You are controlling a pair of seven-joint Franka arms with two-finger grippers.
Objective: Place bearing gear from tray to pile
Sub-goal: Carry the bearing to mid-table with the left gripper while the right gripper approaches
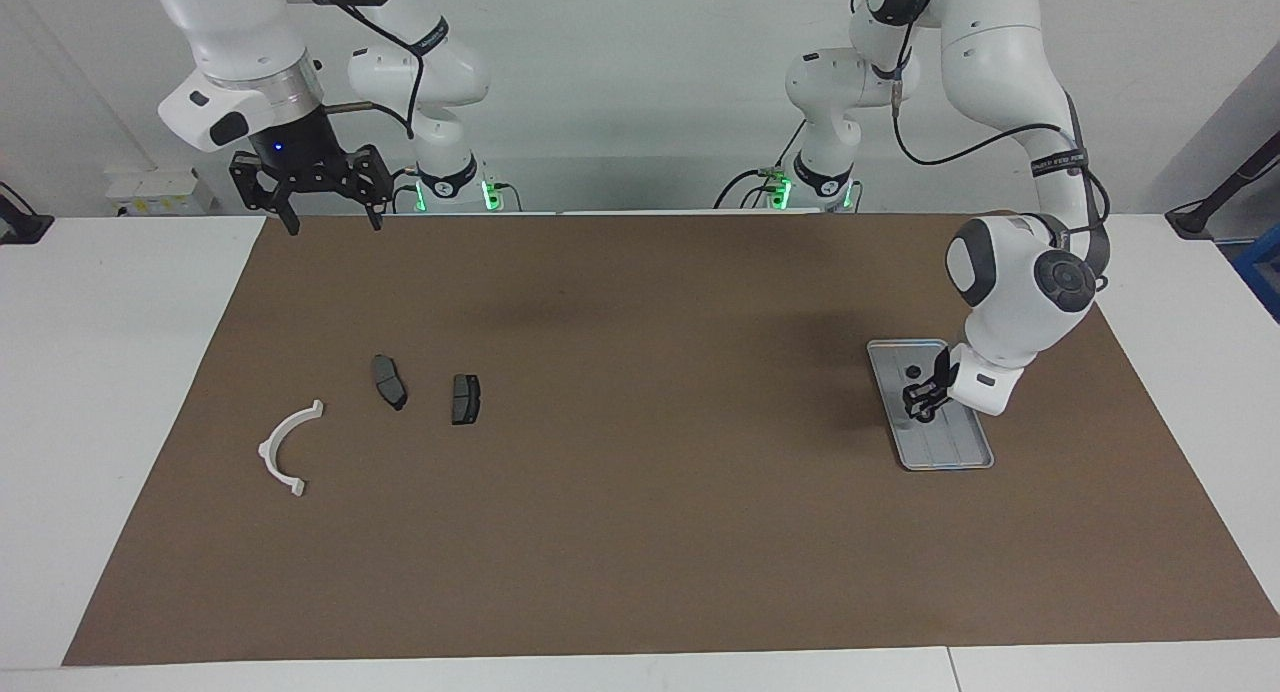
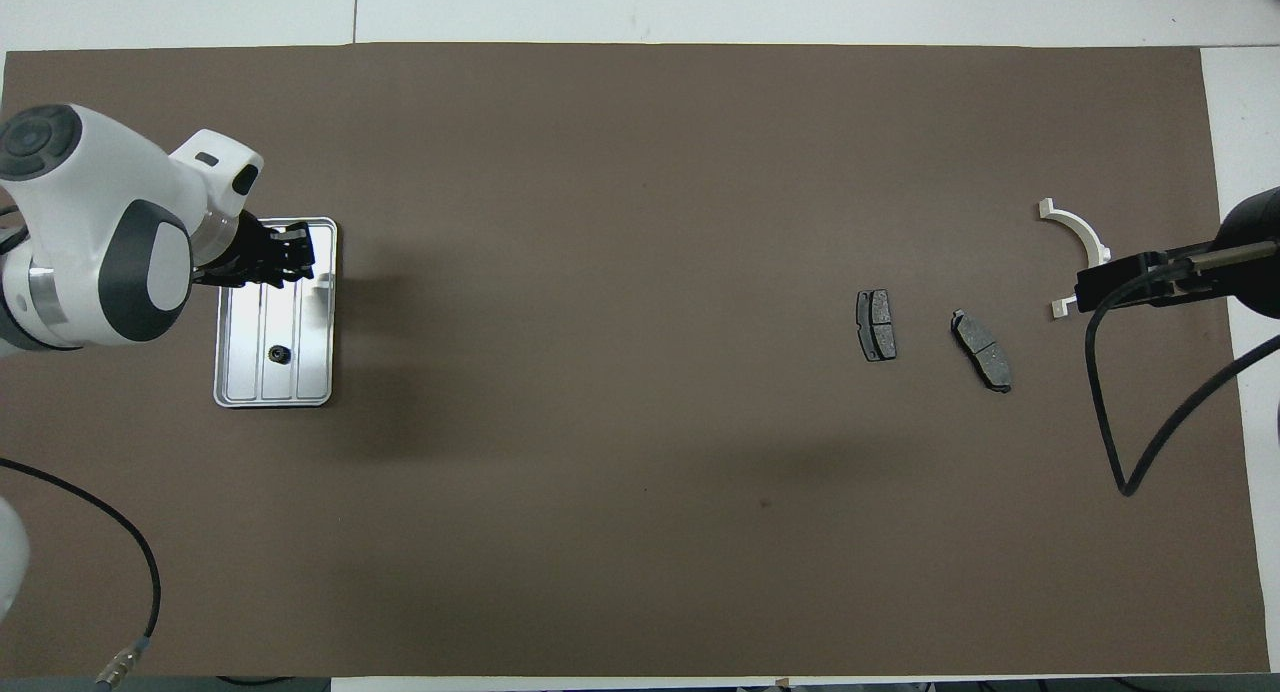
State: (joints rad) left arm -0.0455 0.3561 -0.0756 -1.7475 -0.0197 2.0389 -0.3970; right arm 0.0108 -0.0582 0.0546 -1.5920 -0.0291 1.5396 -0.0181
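Facing view: you see the left gripper [image 1: 922, 404] poised just above the flat silver-grey ridged metal tray [image 1: 955, 444]. Its fingers are drawn narrow on what looks like a small dark round bearing gear [image 1: 925, 408], lifted clear of the tray floor. A second small dark bearing gear [image 1: 912, 371] lies loose in the tray, at the end nearer to the robots. The tray sits on the matte brown paper mat [image 1: 640, 492] toward the left arm's end of the table, its raised rim and rounded corners catching the light.

Toward the right arm's end you find the pile: a white semicircular plastic arc [image 1: 266, 448] and two dark grey brake-pad-shaped pieces [image 1: 389, 382], flat on the mat and apart from one another. The pads lie nearer to the robots than the arc.

Your right gripper [image 1: 325, 222] waits with its black fingers spread wide, high over the right arm's end of the mat. A black band on the left arm carries white lettering too small to read.
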